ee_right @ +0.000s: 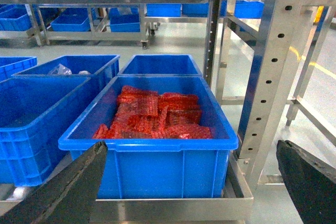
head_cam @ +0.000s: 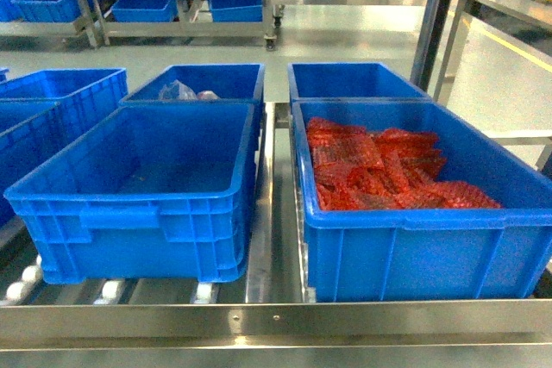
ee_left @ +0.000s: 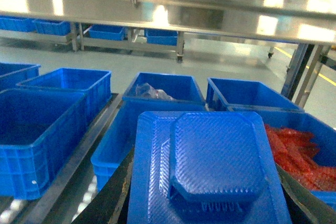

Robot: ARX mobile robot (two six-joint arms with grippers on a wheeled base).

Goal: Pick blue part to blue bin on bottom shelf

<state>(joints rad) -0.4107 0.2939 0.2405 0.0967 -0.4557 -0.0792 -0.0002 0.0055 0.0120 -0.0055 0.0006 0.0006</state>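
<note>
My left gripper [ee_left: 210, 203] is clamped on the light, stiff blue textured plastic tray part [ee_left: 210, 166] by its near edge, above the empty blue plastic bin [head_cam: 138, 187]; right jaws stand wide, empty.

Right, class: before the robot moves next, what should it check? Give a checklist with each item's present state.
1. Blue part held in left gripper: ok, it sits between the dark fingers.
2. Empty front bin on the bottom shelf is free to receive it: ok.
3. Neighbouring bin is full of red bags, so avoid it: ok, clearly distinct.
4. Right gripper is open, carrying nothing: ok.
5. Part positioned above the empty bin: cannot tell; neither arm shows in the head view.
</note>
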